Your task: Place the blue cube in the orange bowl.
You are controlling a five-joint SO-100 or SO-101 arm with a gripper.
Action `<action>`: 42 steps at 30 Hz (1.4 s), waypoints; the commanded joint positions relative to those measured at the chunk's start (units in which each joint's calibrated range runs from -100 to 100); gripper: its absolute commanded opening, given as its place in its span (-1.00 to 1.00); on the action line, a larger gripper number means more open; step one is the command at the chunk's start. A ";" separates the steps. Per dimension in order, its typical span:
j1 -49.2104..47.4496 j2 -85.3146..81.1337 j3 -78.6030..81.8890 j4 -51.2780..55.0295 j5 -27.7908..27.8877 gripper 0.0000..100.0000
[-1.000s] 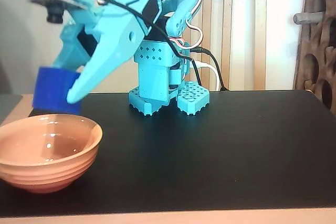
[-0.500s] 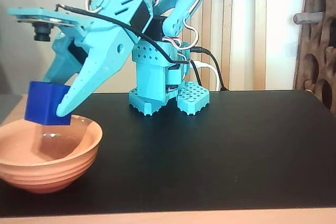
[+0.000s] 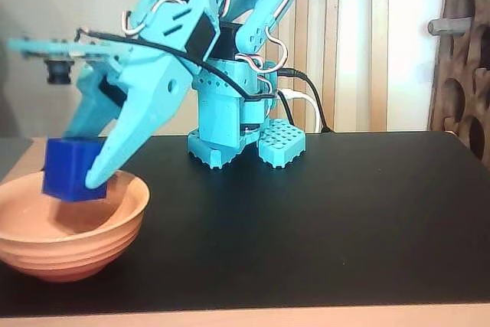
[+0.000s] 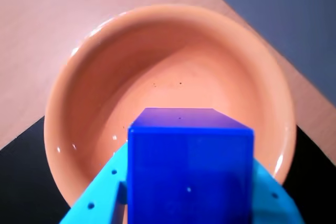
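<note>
The blue cube (image 3: 70,169) hangs just above the hollow of the orange bowl (image 3: 73,244) at the table's left in the fixed view. My turquoise gripper (image 3: 80,174) is shut on the cube, one finger (image 3: 126,139) slanting down across its right side. In the wrist view the blue cube (image 4: 190,169) fills the lower middle, held between the turquoise fingers (image 4: 97,203), with the orange bowl (image 4: 173,66) directly beneath it. The bowl's inside holds nothing.
The arm's base (image 3: 233,132) stands at the back middle of the black mat (image 3: 321,220). A wooden slatted wall and a perforated brown panel (image 3: 467,51) rise behind the table. Light wood table top (image 4: 63,19) shows beyond the bowl in the wrist view.
My gripper has carried the cube downward and slightly inward, from above and behind the bowl's rim to just over its hollow. The bowl has not moved.
</note>
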 commanded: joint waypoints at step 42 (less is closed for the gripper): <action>0.42 18.88 -17.13 -6.15 0.41 -0.69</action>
